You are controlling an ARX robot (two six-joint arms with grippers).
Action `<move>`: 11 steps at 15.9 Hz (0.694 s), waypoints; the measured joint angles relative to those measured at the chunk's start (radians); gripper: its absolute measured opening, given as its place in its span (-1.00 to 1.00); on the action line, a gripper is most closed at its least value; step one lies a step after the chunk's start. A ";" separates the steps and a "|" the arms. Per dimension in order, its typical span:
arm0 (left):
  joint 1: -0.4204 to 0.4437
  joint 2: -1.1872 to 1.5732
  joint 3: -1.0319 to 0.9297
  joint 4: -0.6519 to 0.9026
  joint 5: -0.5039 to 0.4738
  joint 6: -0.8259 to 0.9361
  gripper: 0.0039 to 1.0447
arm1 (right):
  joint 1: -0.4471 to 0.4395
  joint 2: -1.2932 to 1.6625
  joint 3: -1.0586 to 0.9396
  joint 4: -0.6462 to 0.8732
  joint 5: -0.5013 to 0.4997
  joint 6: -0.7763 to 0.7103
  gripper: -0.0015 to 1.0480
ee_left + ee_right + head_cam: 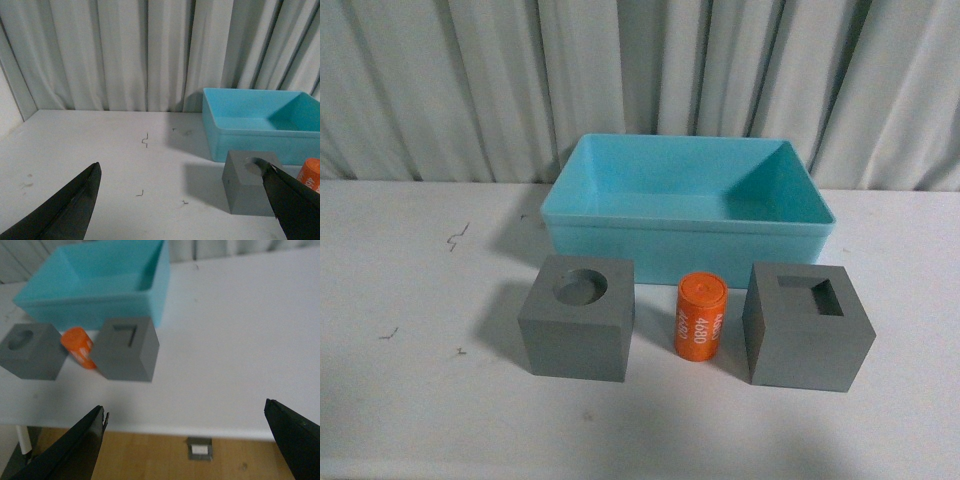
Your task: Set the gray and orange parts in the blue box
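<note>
On the white table a gray cube with a round recess [577, 317] stands left, an orange cylinder printed "4680" [700, 317] in the middle, and a gray cube with a square recess [808, 325] right. Behind them sits the light-blue box [688, 238], with nothing in it. No arm shows in the front view. My left gripper [182, 187] is open over bare table, left of the round-recess cube [250, 182]. My right gripper [185, 422] is open at the table's front edge, short of the square-recess cube [125, 349], with nothing between its fingers.
A gray pleated curtain [640, 70] hangs behind the table. Small dark marks [145, 140] dot the tabletop left of the box. Wooden floor with a small metal plate [200, 448] shows below the table's front edge [200, 432].
</note>
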 joint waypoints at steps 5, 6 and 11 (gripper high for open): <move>0.000 0.000 0.000 0.000 0.000 0.000 0.88 | 0.015 0.750 0.319 0.422 -0.027 -0.074 0.87; 0.000 0.000 0.000 0.000 0.000 0.000 0.88 | 0.051 0.835 0.337 0.460 0.016 -0.051 0.87; 0.000 0.000 0.000 0.000 0.000 0.000 0.88 | 0.277 0.983 0.348 0.520 0.158 0.040 0.87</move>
